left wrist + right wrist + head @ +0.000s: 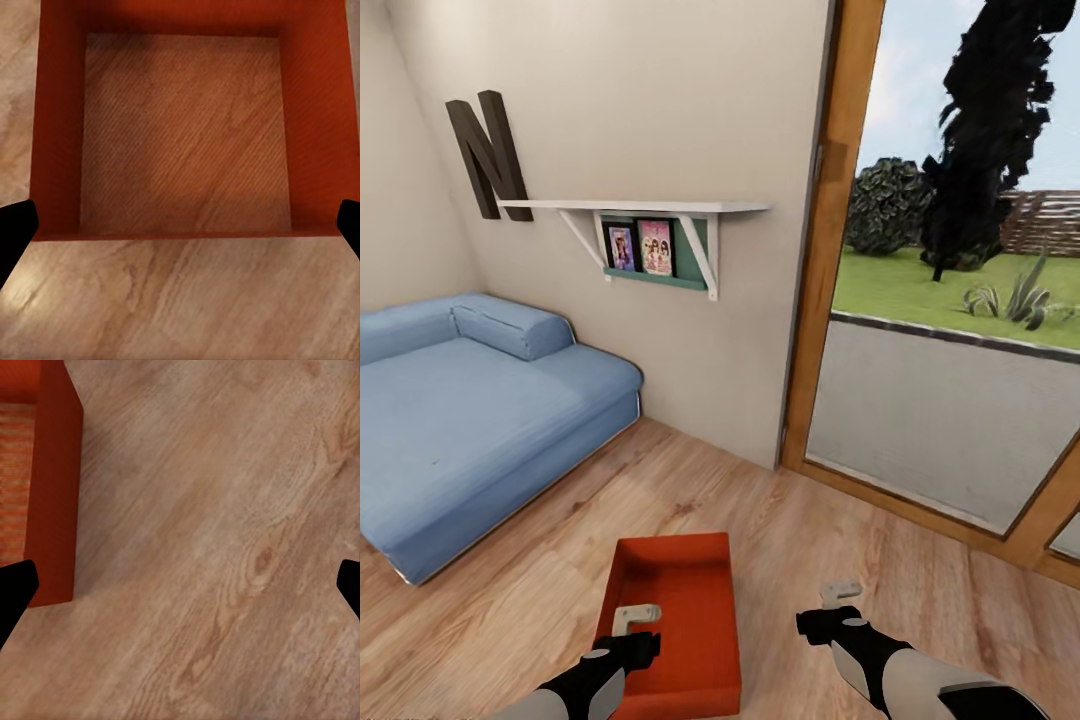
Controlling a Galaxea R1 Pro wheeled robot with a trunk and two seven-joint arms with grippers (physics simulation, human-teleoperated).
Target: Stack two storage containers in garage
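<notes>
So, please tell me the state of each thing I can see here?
Red-orange open-topped plastic storage container: on wood-plank floor, upright, empty.
Left tool: open, over the container, holding nothing.
Right tool: open, over bare floor beside the container.

storage container (690, 590) near wall partly behind left end effector (636, 616), sofa (460, 420) cropped

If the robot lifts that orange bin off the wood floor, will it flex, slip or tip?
The storage container looks like a plain moulded box with straight walls, so it probably stays stiff. It is empty, so likely light. Its walls look smooth, so a pinch by the open left gripper on one wall may slip, and a one-sided lift would likely tilt it.
</notes>
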